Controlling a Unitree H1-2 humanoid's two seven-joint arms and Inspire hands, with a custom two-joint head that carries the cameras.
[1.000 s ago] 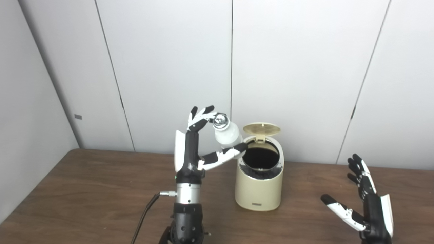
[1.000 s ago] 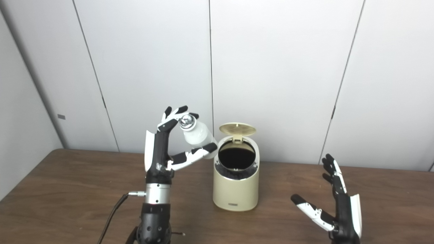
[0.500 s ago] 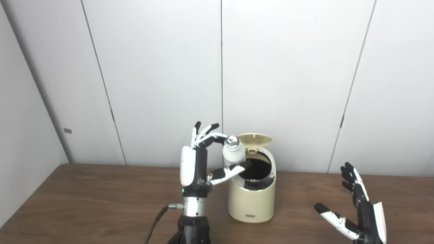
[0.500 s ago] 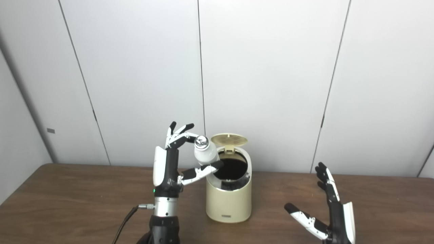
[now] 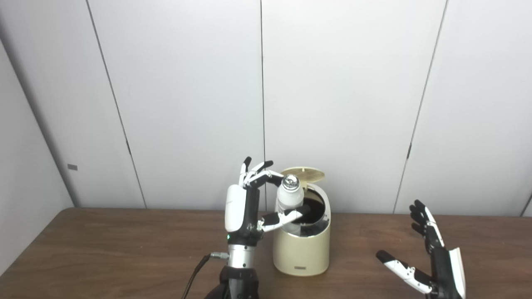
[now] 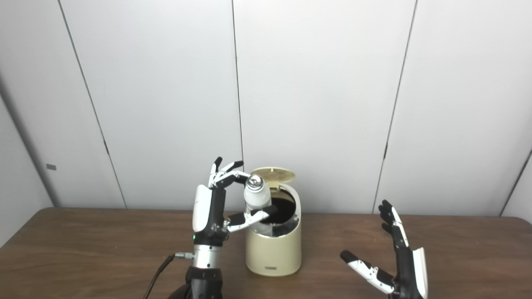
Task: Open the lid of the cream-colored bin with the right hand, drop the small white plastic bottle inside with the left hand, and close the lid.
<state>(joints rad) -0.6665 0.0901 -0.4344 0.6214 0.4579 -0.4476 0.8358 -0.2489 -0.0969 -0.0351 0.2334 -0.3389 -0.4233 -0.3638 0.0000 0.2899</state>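
Standing open, lid (image 5: 302, 174) done. Bottle (image 5: 289, 196) is pinched upright by left hand (image 5: 253, 195) over bin (image 5: 302, 253) mouth, unreleased. Right hand (image 5: 428, 257), at 3 o'clock, is spread, empty. Drop, closing remain.

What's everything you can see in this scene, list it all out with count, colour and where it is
bin: one, cream-colored, standing on the table near its middle, dark opening showing
lid: one, cream-colored, hinged up at the back of the bin
bottle: one, small, white with a shiny silver cap, upright over the left part of the bin's opening, held by the left hand
table: one, dark brown wood, across the lower part of the view
cable: one, black, running from the left wrist down to the bottom edge
wall panels: pale grey, behind the table
left hand: black and white, raised beside the bin, shut on the bottle
right hand: black and white, right of the bin, open, holding nothing
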